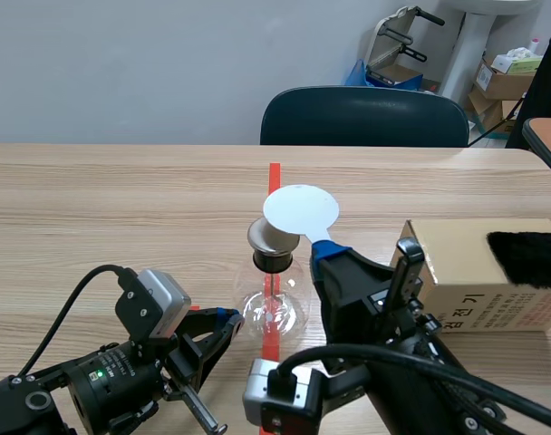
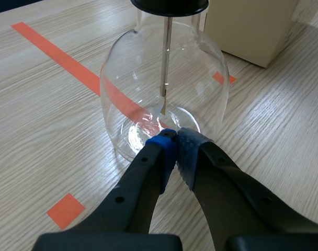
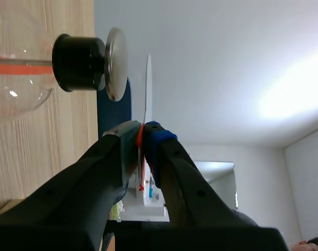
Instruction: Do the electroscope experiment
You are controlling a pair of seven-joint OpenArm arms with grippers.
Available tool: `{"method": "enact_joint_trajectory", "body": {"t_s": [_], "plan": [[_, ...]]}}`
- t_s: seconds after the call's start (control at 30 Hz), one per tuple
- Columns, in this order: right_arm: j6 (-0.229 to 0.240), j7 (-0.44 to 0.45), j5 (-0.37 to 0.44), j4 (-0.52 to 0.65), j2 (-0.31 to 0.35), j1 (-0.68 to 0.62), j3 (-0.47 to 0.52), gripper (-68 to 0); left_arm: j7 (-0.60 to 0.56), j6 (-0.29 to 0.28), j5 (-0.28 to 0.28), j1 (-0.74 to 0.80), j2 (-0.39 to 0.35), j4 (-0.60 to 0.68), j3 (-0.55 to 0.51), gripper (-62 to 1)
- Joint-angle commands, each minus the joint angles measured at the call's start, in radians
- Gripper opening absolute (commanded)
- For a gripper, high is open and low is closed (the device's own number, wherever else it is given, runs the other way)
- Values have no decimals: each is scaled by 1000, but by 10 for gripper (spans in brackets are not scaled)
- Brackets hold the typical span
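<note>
The electroscope is a clear glass flask (image 1: 274,310) with a black stopper (image 1: 275,260) and a round metal plate (image 1: 270,237) on top. It stands on the red tape line at the table's middle. My right gripper (image 1: 328,254) is shut on the handle of a white disc (image 1: 300,210), which hovers just over the metal plate. In the right wrist view the disc (image 3: 147,89) shows edge-on, a small gap from the plate (image 3: 117,64), with the gripper (image 3: 143,130) clamped on its handle. My left gripper (image 2: 174,144) is shut on nothing, its tips at the flask (image 2: 164,89) base.
A cardboard box (image 1: 475,272) with a black furry cloth (image 1: 529,258) on it stands to the right of the right arm. A dark chair (image 1: 364,118) is at the table's far edge. Boxes and clutter sit in the back right corner.
</note>
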Motion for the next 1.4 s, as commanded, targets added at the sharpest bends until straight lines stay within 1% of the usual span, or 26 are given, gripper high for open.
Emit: {"method": "enact_joint_trajectory", "body": {"t_s": [0.0, 0.2, 0.37, 0.87, 1.1, 1.23, 1.37], "plan": [[-14, 21, 0, 17, 11, -2, 3, -667, -18, -2, 1, 0, 6, 9, -5, -582], [-14, 98, 0, 17, 11, -2, 3, -667, -17, -2, 1, 0, 5, 9, -5, -582], [-14, 109, 0, 17, 11, -2, 3, -667, -16, -2, 1, 0, 5, 9, -5, -582], [-13, 104, -1, 17, 11, -2, 3, -667, -6, -2, 1, 0, 6, 9, -5, -582], [-13, 78, -5, 17, 13, -2, 3, -667, -6, -2, 1, 0, 6, 9, -5, -582], [-14, 26, -8, 17, 13, -5, 3, -667, -6, -2, 1, 0, 6, 9, -5, -582], [-14, -53, -9, 17, 13, -16, 3, -667, -5, -2, 1, 0, 6, 9, -5, -582]]}}
